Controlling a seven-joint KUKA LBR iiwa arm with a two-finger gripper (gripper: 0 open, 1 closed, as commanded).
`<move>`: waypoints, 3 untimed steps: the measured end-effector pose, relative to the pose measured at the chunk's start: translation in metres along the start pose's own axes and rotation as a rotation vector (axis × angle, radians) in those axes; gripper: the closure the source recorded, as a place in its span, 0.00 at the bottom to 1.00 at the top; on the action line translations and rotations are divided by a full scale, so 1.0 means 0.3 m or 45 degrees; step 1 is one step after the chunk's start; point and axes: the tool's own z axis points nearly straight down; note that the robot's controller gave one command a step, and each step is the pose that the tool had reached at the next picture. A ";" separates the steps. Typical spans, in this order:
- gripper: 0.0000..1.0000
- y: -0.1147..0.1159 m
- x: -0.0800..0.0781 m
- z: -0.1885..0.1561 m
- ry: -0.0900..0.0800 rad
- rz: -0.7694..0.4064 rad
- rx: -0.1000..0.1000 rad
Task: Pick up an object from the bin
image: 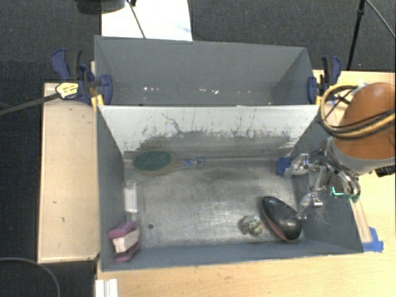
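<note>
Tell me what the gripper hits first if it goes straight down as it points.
Probably the dark shiny spoon at the view's lower right; the gripper points down at its right edge. Depth is unclear, so it might meet the bin floor beside it instead.

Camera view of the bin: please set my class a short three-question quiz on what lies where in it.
1. True or false: the green round brush lies by the far wall of the bin, towards the view's left.
2. Which thing is nearest the end effector? A pink block; B dark spoon; C clear tube.
3. Fill in: the small greenish lump lies just ___ of the dark spoon in the view.
Key: 1 true; 2 B; 3 left.
</note>
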 end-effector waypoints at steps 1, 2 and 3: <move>0.00 0.039 0.095 0.282 -0.025 -0.160 0.004; 1.00 0.038 0.097 0.279 -0.022 -0.166 0.005; 1.00 -0.105 0.026 -0.238 -0.019 -0.325 0.008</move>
